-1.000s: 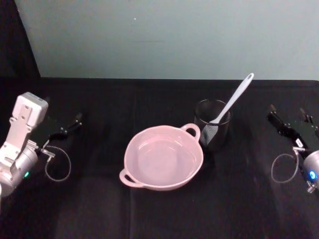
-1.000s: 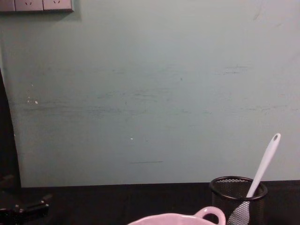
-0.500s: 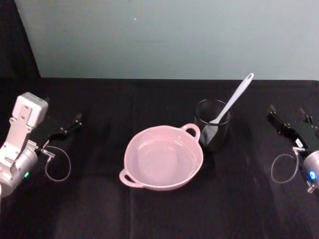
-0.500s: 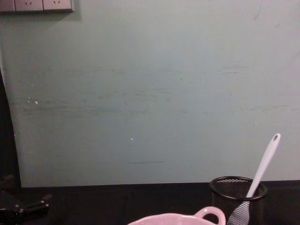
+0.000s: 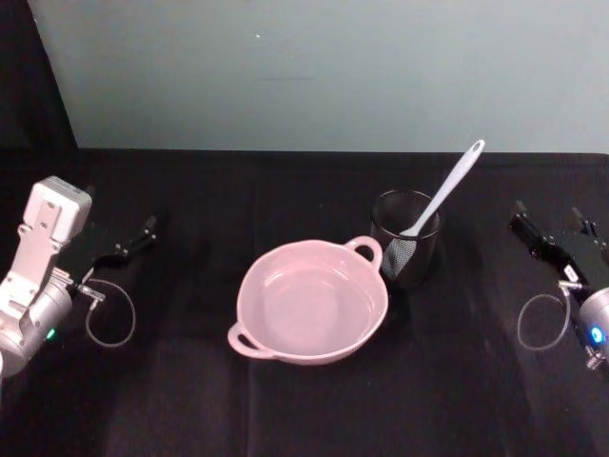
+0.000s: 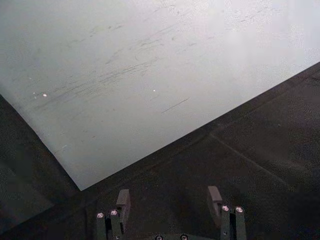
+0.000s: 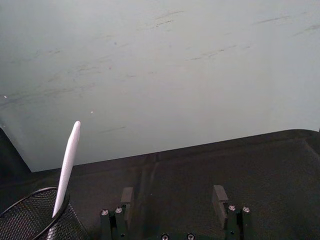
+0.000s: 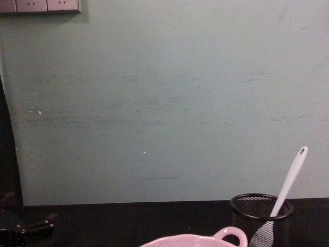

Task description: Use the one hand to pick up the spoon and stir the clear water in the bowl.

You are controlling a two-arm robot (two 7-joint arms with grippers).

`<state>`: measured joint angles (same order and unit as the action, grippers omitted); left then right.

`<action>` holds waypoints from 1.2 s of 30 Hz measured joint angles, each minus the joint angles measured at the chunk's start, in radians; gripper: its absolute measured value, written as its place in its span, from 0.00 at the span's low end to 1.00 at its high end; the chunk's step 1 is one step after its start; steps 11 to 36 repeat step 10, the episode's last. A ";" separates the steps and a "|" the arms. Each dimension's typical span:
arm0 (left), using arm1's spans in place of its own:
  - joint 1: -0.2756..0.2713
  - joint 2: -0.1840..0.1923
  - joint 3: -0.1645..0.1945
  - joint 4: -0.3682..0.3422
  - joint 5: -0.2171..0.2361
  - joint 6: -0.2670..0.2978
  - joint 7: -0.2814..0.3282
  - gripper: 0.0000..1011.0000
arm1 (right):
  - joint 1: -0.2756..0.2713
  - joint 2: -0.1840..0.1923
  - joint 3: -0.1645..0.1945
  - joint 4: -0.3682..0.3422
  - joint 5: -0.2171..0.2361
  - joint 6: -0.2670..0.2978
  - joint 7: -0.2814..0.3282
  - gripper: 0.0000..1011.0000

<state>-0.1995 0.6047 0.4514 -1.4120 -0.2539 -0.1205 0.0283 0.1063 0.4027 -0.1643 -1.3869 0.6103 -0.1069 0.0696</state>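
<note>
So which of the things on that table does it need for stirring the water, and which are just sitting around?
Needed for the job:
- spoon, standing in the mesh cup
- pink bowl of water
- right gripper, open, nearer the spoon

Just there:
- black mesh cup, holding the spoon
- left gripper, open, off to the side
- black tablecloth

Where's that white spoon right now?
The spoon stands in the black mesh cup, handle leaning up toward the wall, just behind and right of the pink bowl in the head view.
</note>
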 joint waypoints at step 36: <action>0.000 0.000 0.000 0.000 0.000 0.000 0.000 1.00 | 0.000 0.000 0.000 0.000 0.000 0.000 0.000 0.99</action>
